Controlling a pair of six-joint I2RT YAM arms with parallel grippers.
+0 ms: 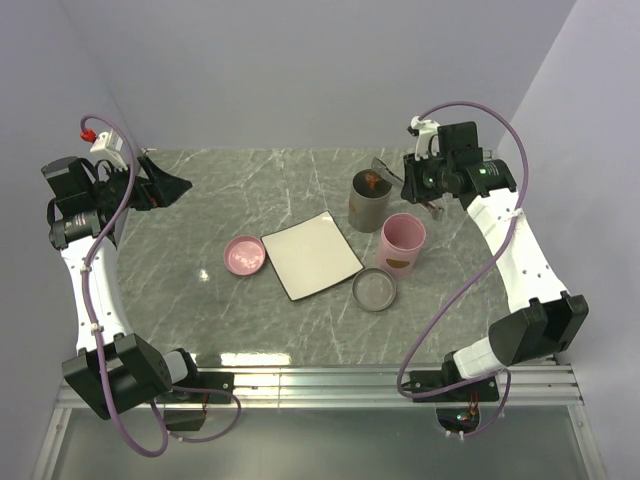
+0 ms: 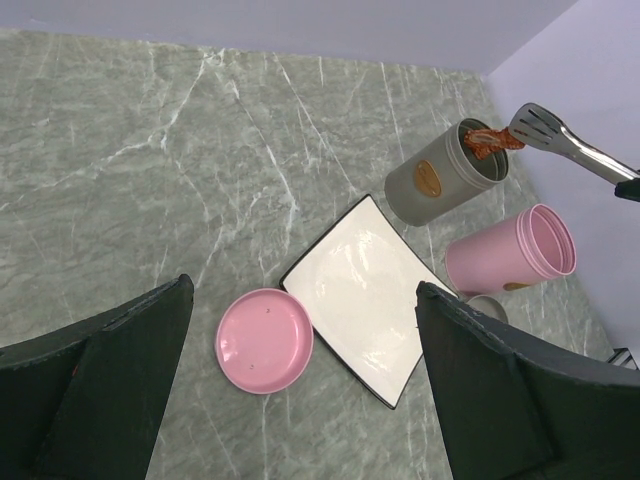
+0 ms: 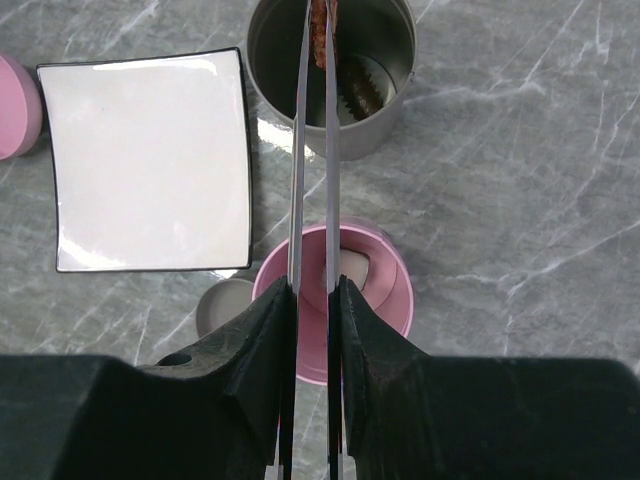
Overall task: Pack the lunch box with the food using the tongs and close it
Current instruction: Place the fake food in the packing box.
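My right gripper [image 3: 315,300] is shut on the thin silver tongs [image 3: 312,150], whose arms are squeezed together. Their tips pinch a reddish-brown flat piece of food [image 3: 320,30] at the mouth of the grey cylindrical lunch box tier [image 3: 400,90]. From the left wrist view the piece [image 2: 487,140] hangs at that tier's rim [image 2: 430,185], with the tongs [image 2: 565,140] coming in from the right. A white food block [image 3: 355,270] lies inside the pink tier [image 3: 395,300]. My left gripper [image 2: 305,290] is open and holds nothing, off at the table's far left [image 1: 170,185].
A white square plate [image 1: 311,254] lies mid-table with nothing on it. A pink lid [image 1: 245,255] rests to its left. A grey lid [image 1: 374,289] lies in front of the pink tier [image 1: 402,243], which stands beside the grey tier [image 1: 368,200].
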